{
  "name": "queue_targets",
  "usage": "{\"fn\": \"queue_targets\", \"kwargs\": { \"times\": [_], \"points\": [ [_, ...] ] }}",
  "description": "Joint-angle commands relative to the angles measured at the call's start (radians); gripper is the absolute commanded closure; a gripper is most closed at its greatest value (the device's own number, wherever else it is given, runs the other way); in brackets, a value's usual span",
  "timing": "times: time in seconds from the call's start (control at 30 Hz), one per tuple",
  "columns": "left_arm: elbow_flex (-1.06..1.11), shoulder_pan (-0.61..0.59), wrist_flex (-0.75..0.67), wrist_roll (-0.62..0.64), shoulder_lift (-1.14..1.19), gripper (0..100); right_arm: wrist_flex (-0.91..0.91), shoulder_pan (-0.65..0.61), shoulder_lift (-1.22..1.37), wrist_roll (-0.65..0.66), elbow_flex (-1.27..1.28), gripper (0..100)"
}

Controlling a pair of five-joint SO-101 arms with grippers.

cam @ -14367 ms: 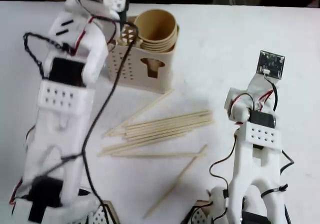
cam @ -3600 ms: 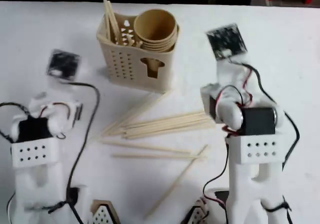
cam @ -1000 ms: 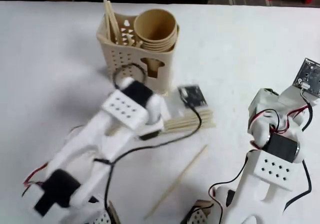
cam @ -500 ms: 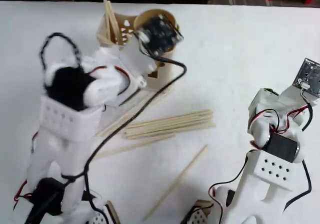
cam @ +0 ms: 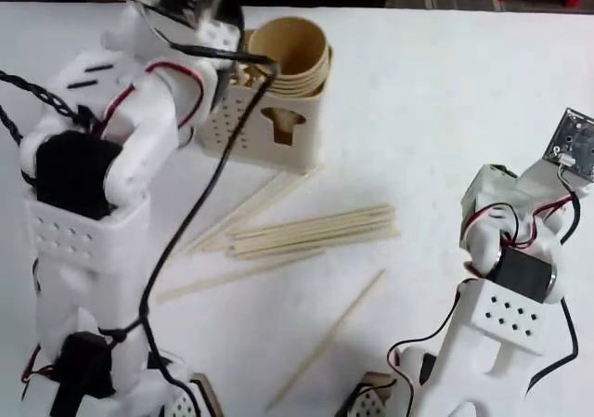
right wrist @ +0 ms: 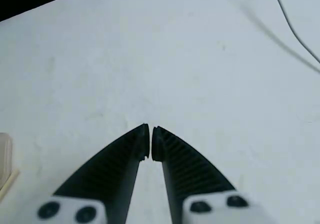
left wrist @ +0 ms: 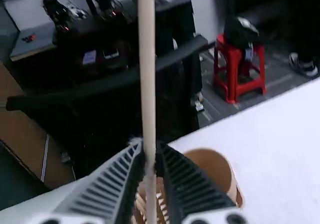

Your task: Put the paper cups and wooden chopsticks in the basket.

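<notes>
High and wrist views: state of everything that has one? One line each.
Left gripper, shut on a chopstick, above the basket.
Right gripper, shut, empty, over the table.
Basket, upright, cups inside.
Cups, stacked, in the basket.
Loose chopsticks, lying on the table, outside the basket.

White arms [cam: 83,241], blk servos [cam: 70,171], red/blk wires [cam: 200,203]

L arm [cam: 93,157] stretched fwd, wrist raised; L gripper [left wrist: 148,150] clamped on an upright chopstick [left wrist: 146,59]. R arm [cam: 506,282] folded back by its base. R gripper [right wrist: 150,141] angled down twd table, tips together.
</notes>
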Motion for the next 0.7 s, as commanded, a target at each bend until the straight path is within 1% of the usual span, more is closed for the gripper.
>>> {"fn": "queue_targets", "kwargs": {
  "times": [0.0, 0.1, 0.17, 0.27, 0.37, 0.5, 0.6, 0.67],
  "points": [
    [0.115, -0.065, -0.288, 0.149, -0.042, 98, -0.021, 0.004, -0.016, 0.000, -0.008, 97.1],
    [0.265, -0.114, -0.485, 0.284, -0.044, 98, -0.021, 0.004, -0.016, 0.000, -0.008, 97.1],
    [0.371, -0.147, -0.617, 0.333, -0.044, 98, -0.021, 0.004, -0.016, 0.000, -0.008, 97.1],
    [0.535, -0.163, -0.789, 0.334, -0.044, 98, -0.021, 0.004, -0.016, 0.000, -0.008, 97.1],
    [0.672, -0.182, -0.918, 0.333, -0.044, 98, -0.021, 0.004, -0.016, 0.000, -0.008, 97.1],
    [0.786, -0.197, -1.010, 0.333, -0.044, 98, -0.021, 0.004, -0.016, 0.000, -0.008, 97.1],
    [0.802, -0.200, -1.022, 0.333, -0.047, 98, -0.036, 0.004, -0.015, 0.000, 0.000, 97.1],
    [0.801, -0.200, -1.023, 0.333, -0.051, 94, -0.071, 0.004, -0.015, 0.000, 0.023, 97.1]
  ]
}}
